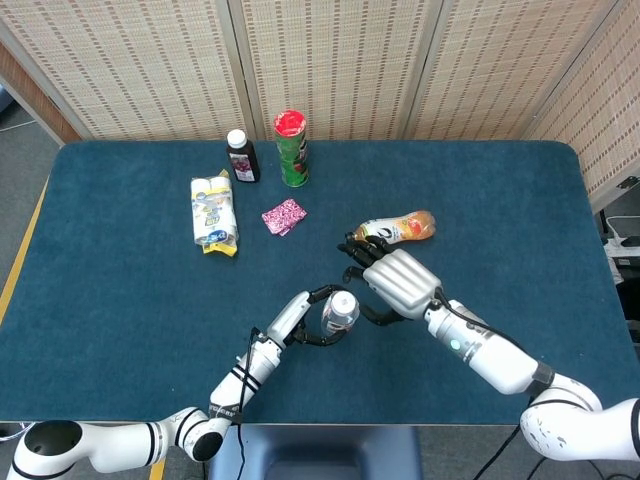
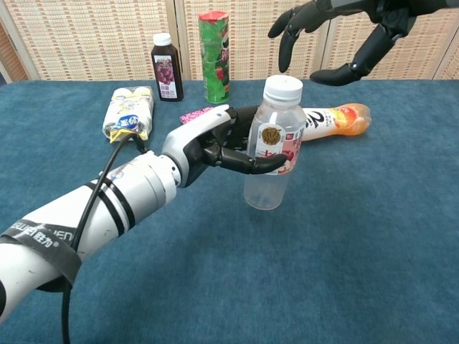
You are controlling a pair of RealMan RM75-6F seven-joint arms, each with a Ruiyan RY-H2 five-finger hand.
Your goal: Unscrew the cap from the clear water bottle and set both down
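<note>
The clear water bottle (image 2: 271, 150) with a red label stands tilted a little to the right on the blue table, its white cap (image 2: 283, 87) screwed on. My left hand (image 2: 215, 145) grips the bottle around its middle; from the head view the same hand (image 1: 300, 318) wraps the bottle (image 1: 339, 312) from the left. My right hand (image 2: 337, 32) hovers above and behind the cap with fingers spread, holding nothing. In the head view that right hand (image 1: 397, 282) sits just right of the bottle top.
An orange drink bottle (image 1: 397, 229) lies on its side behind the hands. Further back stand a green can (image 1: 292, 148) and a dark juice bottle (image 1: 241, 155). A wrapped packet (image 1: 213, 211) and a pink wrapper (image 1: 284, 215) lie at the left.
</note>
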